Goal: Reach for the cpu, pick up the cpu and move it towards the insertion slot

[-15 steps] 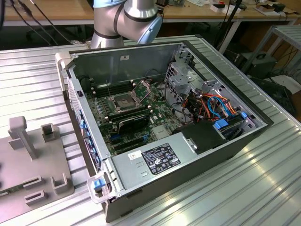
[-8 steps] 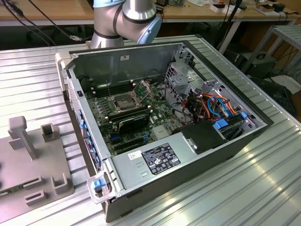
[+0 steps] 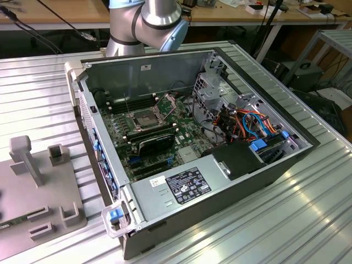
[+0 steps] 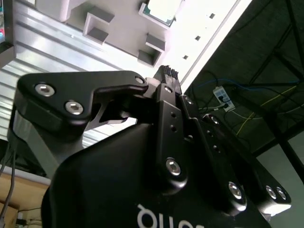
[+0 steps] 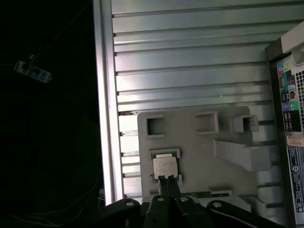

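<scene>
Right now the tool (image 5: 167, 179) is clenched on nothing, just above the cpu (image 5: 165, 167) lying flat in a grey holder plate (image 5: 199, 147) on the worktop (image 5: 190, 71); probably light, stiff, fragile, best pinched by opposite edges.

Ribbed metal table (image 3: 291, 220) carries an open computer case (image 3: 132, 71) and grey fixture plate (image 3: 55, 184)

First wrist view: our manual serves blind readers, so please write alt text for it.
A small silvery-tan square cpu lies flat in a recess of a pale grey fixture plate on a ribbed aluminium table. The black gripper, jaws shut, points at the chip's edge.
</scene>
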Tool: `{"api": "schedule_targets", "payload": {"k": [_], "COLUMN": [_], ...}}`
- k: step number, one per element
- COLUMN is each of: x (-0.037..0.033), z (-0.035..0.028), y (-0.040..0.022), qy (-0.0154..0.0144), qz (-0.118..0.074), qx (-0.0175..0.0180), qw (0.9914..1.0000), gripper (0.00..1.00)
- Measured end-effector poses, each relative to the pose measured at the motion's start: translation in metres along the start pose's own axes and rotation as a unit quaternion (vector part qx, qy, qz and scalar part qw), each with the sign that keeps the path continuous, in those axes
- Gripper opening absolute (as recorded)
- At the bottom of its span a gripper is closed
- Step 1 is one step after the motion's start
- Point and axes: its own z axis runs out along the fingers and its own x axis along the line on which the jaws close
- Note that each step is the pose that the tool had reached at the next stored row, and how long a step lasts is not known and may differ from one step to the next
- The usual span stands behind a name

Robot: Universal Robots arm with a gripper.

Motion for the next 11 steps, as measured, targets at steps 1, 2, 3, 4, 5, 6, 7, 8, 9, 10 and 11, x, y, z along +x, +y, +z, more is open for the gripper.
{"api": "schedule_targets", "payload": {"k": [1, 2, 3, 4, 5, 6, 7, 8, 9, 10, 11], "x": [0.0, 0.0007, 0.0012, 0.0013, 0.0013, 0.0014, 0.0014, 0.0015, 0.0015, 0.0016, 0.0016], "z": [0.0, -0.0001, -0.0001, -0.0001, -0.0001, -0.0001, -0.0001, -0.0001, -0.0001, -0.0001, -0.0001], "y": [0.0, 0.0, -0.0001, -0.0001, -0.0001, -0.0001, -0.0001, -0.0001, -0.0001, -0.0001, -0.0001], "qy": [0.0, 0.0, 0.0, 0.0, 0.0, 0.0, 0.0, 0.0, 0.0, 0.0, 0.0], "qz": [0.0, 0.0, 0.0, 0.0, 0.0, 0.0, 0.0, 0.0, 0.0, 0.0, 0.0], "qx": [0.0, 0.0, 0.0, 0.0001, 0.0, 0.0, 0.0, 0.0, 0.0, 0.0, 0.0], "qw": [1.0, 1.0, 1.0, 1.0, 1.0, 1.0, 1.0, 1.0, 1.0, 1.0, 1.0], "gripper": [0.11, 0.11, 0.11, 0.11, 0.11, 0.11, 0.11, 0.11, 0.11, 0.11, 0.11]}}
